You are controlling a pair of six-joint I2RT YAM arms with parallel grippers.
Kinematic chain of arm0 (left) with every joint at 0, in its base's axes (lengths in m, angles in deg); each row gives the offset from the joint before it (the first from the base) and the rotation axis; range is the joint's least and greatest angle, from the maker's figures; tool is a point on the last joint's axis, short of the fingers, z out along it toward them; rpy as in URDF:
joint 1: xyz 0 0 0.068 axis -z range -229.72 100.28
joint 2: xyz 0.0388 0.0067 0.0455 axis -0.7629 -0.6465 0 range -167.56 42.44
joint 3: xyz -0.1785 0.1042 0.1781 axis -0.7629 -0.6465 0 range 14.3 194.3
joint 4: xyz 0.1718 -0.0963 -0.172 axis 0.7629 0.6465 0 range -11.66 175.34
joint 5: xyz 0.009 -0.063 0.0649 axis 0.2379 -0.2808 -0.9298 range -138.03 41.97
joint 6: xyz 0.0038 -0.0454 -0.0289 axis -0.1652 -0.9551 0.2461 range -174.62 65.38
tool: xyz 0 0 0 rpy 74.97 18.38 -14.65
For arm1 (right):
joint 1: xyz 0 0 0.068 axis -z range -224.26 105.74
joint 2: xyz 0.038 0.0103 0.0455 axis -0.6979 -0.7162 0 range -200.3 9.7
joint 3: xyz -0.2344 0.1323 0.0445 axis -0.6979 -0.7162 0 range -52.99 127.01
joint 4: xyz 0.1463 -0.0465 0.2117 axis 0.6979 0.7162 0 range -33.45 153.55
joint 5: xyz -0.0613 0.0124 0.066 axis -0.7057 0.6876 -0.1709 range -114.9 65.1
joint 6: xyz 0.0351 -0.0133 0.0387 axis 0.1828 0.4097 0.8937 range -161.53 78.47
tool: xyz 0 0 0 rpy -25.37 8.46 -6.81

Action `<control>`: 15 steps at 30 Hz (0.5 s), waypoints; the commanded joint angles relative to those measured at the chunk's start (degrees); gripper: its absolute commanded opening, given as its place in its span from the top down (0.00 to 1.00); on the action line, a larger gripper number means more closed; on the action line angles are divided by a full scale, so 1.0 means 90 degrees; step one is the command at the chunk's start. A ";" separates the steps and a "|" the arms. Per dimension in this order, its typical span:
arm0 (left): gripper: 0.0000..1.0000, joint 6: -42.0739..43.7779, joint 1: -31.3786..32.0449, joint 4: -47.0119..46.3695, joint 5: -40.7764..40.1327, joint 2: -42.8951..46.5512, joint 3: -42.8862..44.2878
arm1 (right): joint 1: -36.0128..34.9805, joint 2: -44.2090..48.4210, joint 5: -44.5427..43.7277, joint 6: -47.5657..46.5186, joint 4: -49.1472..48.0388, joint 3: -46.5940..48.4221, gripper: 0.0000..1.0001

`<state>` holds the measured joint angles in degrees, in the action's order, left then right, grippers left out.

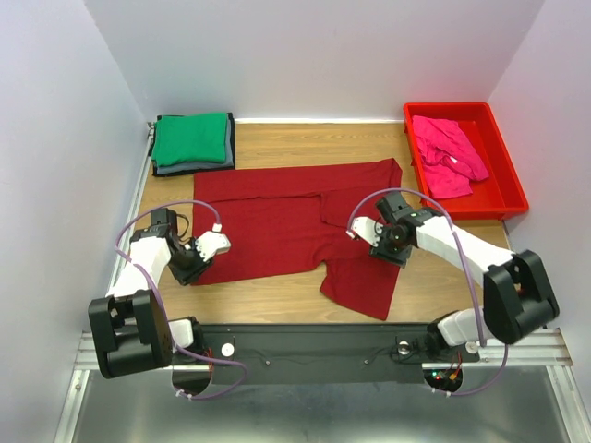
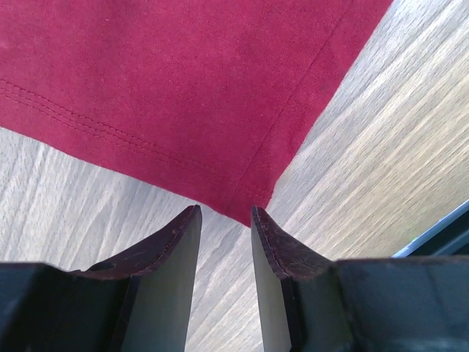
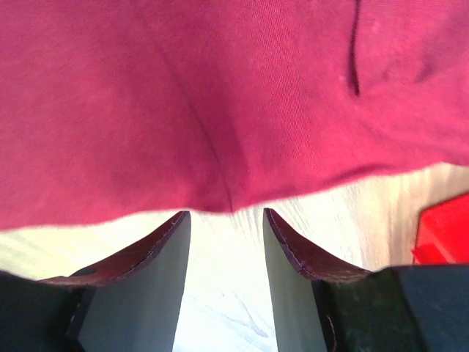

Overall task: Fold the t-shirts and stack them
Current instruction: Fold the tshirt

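Left end effector [image 2: 226,213] at 8 o'clock: open, nothing between the jaws, tips just short of maroon tee's [image 1: 268,221] hem corner. Right end effector [image 3: 223,214] near 3 o'clock of that tee: open as well, tips at a cloth edge. Maroon tee spread mid-surface [image 1: 305,143]. Green tee [image 1: 189,138] folded atop grey tee [image 1: 194,168] at 11 o'clock. Pink tee [image 1: 448,157] crumpled in tray [image 1: 511,175] at 2 o'clock.

We're viewing via top cam, above/behind rig, looking down on whole table [image 1: 268,293]. Both wrist cams are sitting v. close, tilting down at tabletop; all three sharing maroon tee [image 1: 268,221].
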<state>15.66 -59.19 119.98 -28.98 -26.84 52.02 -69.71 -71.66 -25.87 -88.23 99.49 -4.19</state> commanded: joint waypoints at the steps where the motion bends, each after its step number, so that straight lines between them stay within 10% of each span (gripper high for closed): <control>1: 0.56 0.0306 -0.0012 0.0381 0.0080 0.0119 0.0233 | 0.0055 0.0620 0.0468 -0.0026 0.0783 0.0262 0.49; 15: 0.55 0.0540 -0.0012 0.0616 0.0022 -0.0056 0.0429 | -0.0794 -0.0236 0.0567 0.0315 0.0630 -0.0246 0.38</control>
<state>18.83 -59.19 122.91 -28.72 -27.30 53.81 -74.50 -72.62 -19.79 -87.11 106.07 -5.66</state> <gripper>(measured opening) 0.447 0.622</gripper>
